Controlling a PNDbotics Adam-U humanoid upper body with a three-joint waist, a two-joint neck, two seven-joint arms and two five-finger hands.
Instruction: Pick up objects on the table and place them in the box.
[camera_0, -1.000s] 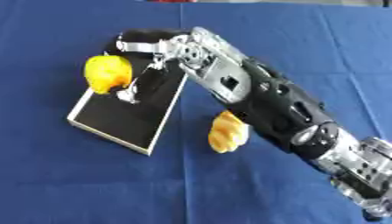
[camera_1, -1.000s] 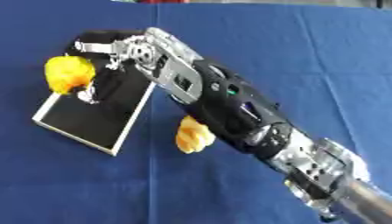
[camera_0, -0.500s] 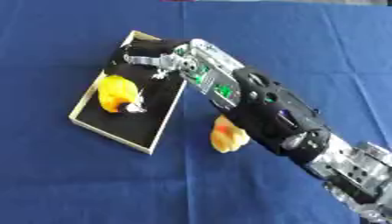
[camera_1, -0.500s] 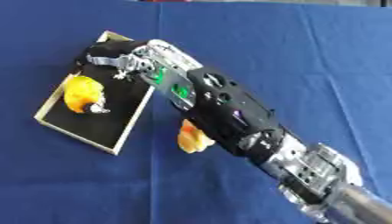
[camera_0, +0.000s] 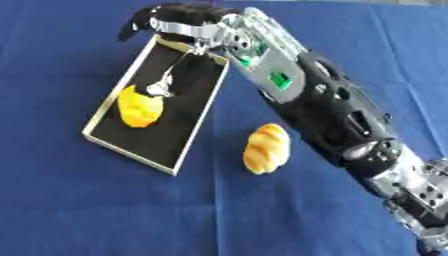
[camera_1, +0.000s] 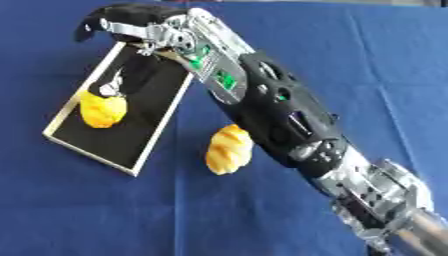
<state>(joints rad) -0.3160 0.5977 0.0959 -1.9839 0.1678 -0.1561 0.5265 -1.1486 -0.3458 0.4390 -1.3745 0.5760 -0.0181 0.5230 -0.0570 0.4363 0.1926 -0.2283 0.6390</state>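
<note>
**Right arm stretched across the cloth, hand over the box's far end**

The right arm comes in from the lower right corner and runs diagonally up across the blue cloth (camera_0: 79, 200), black shell and silver joints all the way, a small green patch showing on the forearm. No lettering on it can be read. The right hand (camera_0: 179, 17) hangs over the far end of the box (camera_0: 131, 150), fingers curved downward and dark, nothing between them — released. A thin silver piece hangs from the wrist area down into the box, and its tip sits just above the yellow object.

The box, a shallow tray with a pale rim and black floor, lies askew at the left side of the cloth. Inside it, against its left rim, rests the yellow object (camera_0: 138, 106), lumpy and rounded. No label shows on box or object.

Outside the box, just beside its right rim and close under the forearm, lies a croissant (camera_0: 264, 148) on the cloth, golden, ridged, standing lengthwise toward the near edge.
</note>
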